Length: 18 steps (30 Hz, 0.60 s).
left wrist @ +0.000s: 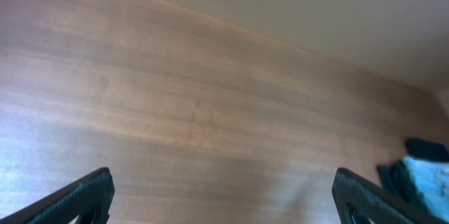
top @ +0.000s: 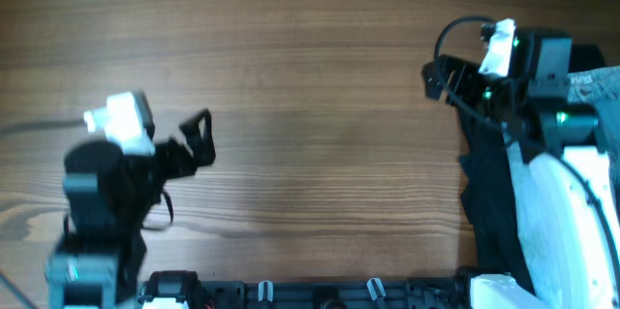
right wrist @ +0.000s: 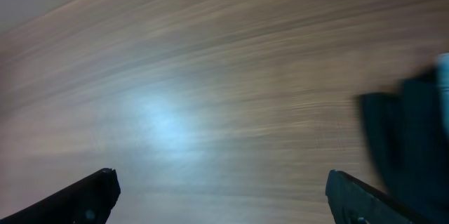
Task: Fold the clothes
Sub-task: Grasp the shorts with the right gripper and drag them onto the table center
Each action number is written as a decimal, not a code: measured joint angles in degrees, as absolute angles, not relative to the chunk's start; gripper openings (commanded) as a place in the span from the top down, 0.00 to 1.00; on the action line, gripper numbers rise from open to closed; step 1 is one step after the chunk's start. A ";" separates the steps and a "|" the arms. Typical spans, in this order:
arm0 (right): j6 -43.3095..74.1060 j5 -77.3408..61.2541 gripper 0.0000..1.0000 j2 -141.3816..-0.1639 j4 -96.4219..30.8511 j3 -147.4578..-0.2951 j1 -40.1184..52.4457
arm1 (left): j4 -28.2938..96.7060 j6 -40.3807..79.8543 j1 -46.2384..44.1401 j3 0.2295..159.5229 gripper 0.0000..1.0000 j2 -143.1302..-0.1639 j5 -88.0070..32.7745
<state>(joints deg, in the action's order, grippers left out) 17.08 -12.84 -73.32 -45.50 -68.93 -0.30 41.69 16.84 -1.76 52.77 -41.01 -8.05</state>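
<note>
The denim shorts [top: 595, 86] are being mostly hidden under the right arm [top: 554, 181], behind the right gripper [top: 436, 78], and are being cut off by the overhead edge. In the right wrist view the table [right wrist: 210, 90] is being blurred, and a black garment [right wrist: 403, 136] right of the gripper is being cropped.

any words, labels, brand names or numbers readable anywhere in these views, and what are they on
None can be read in any view.
The table, the black garments and the denim shorts show no lettering. The right wrist view is blurred.
</note>
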 measured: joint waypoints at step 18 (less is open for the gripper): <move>18.85 1.19 0.25 -111.13 -24.32 -70.63 -17.65 | 45.50 17.10 -1.76 65.36 0.00 -63.07 -10.61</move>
